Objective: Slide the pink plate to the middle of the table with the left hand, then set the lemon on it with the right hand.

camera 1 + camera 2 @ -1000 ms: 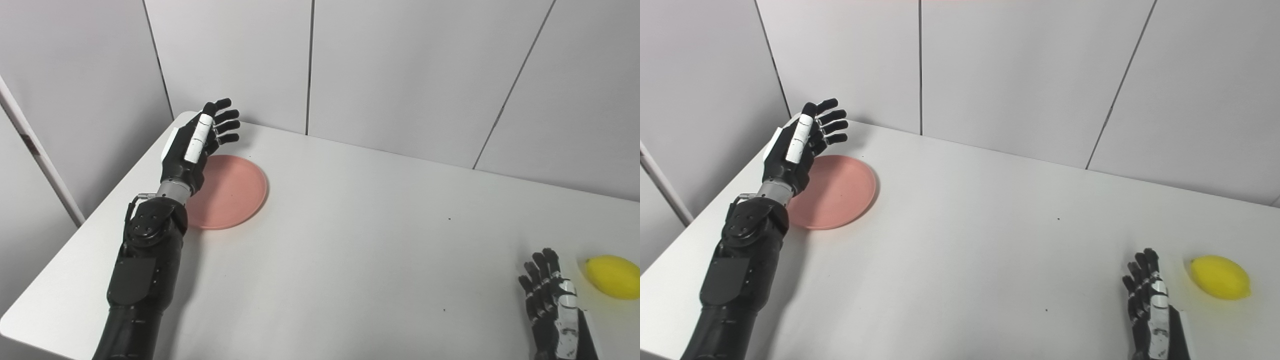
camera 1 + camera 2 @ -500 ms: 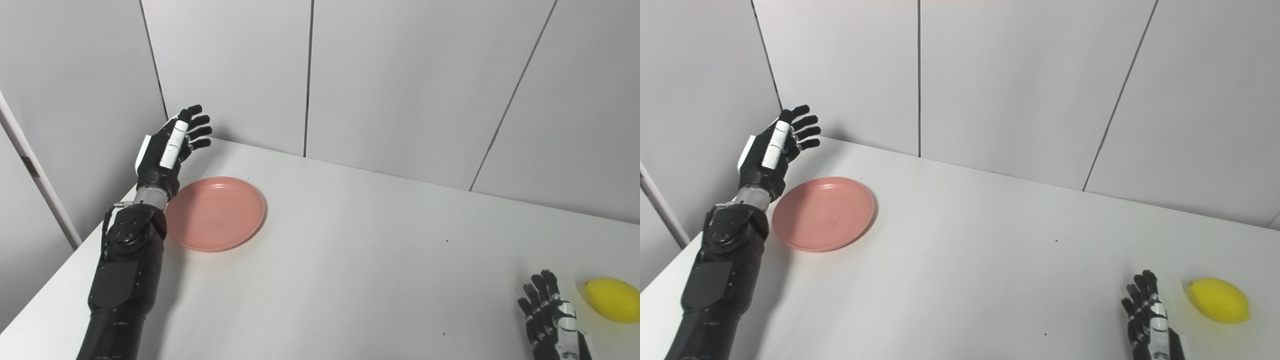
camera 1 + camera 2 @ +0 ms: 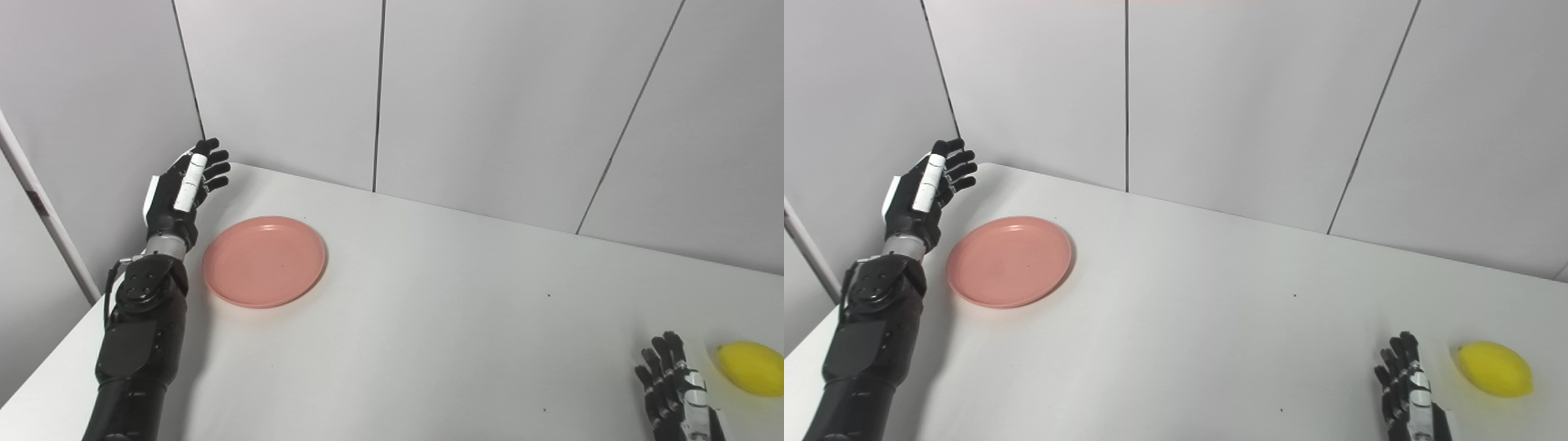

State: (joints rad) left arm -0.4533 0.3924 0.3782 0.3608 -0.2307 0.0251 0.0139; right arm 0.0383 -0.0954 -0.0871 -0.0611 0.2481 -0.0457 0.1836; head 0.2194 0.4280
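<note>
The pink plate (image 3: 264, 260) lies flat on the white table (image 3: 429, 318) toward its far left. My left hand (image 3: 181, 190) hangs raised just left of the plate's far-left rim, open with fingers spread, touching nothing. The yellow lemon (image 3: 752, 368) rests near the table's right front. Beside it on the left my right hand (image 3: 672, 386) sits low at the bottom edge, open, fingers pointing up, apart from the lemon. The same plate (image 3: 1009, 260), lemon (image 3: 1494, 369) and hands (image 3: 926, 187) (image 3: 1407, 389) show in the right eye view.
Grey wall panels (image 3: 490, 104) stand close behind the table's far edge. The table's left edge (image 3: 73, 343) runs beside my left forearm. A few small dark specks dot the tabletop.
The camera tilted, shifting the whole picture. My left hand has moved leftward off the plate's far-left part to beside its rim. The plate, lemon and right hand stayed put.
</note>
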